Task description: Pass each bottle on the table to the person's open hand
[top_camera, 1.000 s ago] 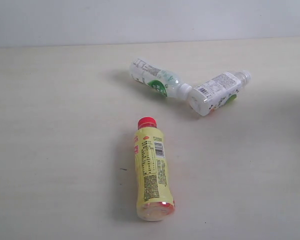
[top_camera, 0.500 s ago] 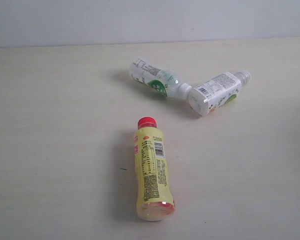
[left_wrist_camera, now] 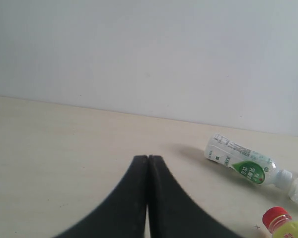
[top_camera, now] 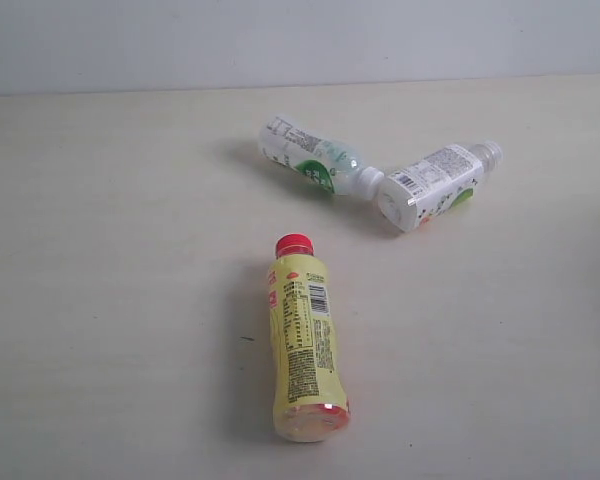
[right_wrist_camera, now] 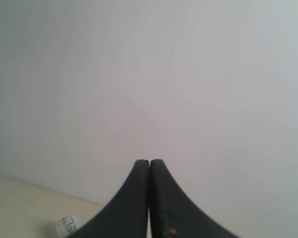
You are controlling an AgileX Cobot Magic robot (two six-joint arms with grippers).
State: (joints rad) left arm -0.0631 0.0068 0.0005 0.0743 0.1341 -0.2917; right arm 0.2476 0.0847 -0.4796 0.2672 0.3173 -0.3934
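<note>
Here, yellow bottle (top_camera: 305, 345) lying at six o'clock on the surface (top_camera: 110, 300), green-labelled bottle (top_camera: 315, 165) touching second green-labelled bottle (top_camera: 435, 183) at one o'clock, left gripper (left_wrist_camera: 148, 159) and right gripper (right_wrist_camera: 149, 162) both closed, empty.

My exterior view gives me one table (top_camera: 110, 280) with three things lying on it. One is the yellow bottle (top_camera: 305, 345), carrying the only red cap (top_camera: 293, 244) I can see. The other two are clear with white-and-green labels: the left clear bottle (top_camera: 315, 165) and the right clear bottle (top_camera: 435, 185). My wrist views add two grippers, the left gripper (left_wrist_camera: 147, 158) and the right gripper (right_wrist_camera: 149, 162), each with two dark fingers (left_wrist_camera: 134, 198).
</note>
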